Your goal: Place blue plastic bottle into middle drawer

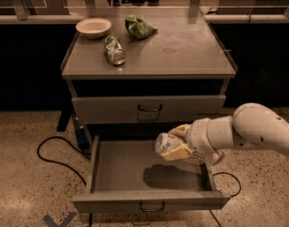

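Single camera view. I've got one blue plastic bottle pinched in the jaws of the gripper. It's hanging over the right half of the middle drawer, which is pulled out below the front edge of the desk. One upper drawer sits shut. On top I count three things: one bowl by the back-left corner, one can lying just in front of it, and one green bag near the back edge.
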Available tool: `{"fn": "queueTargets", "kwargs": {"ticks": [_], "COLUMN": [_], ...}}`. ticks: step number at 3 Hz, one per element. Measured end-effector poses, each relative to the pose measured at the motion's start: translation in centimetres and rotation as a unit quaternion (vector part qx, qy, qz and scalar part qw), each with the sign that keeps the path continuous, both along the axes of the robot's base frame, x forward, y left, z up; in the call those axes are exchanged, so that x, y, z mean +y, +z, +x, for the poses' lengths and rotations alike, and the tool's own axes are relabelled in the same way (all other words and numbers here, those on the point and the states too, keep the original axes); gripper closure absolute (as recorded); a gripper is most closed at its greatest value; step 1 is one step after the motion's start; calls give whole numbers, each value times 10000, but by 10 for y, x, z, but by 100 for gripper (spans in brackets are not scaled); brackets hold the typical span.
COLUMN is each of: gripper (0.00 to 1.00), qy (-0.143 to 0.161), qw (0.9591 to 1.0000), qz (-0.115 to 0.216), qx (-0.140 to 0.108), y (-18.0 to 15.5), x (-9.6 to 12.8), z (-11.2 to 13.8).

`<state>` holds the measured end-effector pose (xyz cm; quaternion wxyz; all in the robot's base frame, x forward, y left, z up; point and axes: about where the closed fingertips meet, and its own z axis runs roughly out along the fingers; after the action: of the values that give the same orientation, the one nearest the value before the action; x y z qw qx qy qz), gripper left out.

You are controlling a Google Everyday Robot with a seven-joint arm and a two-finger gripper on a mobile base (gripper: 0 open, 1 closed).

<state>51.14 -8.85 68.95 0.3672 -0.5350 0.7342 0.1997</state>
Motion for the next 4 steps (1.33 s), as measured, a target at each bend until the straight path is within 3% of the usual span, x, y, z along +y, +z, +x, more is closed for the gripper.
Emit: {"fn": "queueTargets", "kwargs": {"ticks": [1,2,3,4], "gripper": [100,100,100,100], "qy": [3,168,236,265], "qw": [10000,9994,9974,9953], "qz": [1,277,564,717], "qx": [-1,85,390,593], "y": [0,-33,-103,-129], "x": [0,13,32,43], "z": [0,12,50,49]}}
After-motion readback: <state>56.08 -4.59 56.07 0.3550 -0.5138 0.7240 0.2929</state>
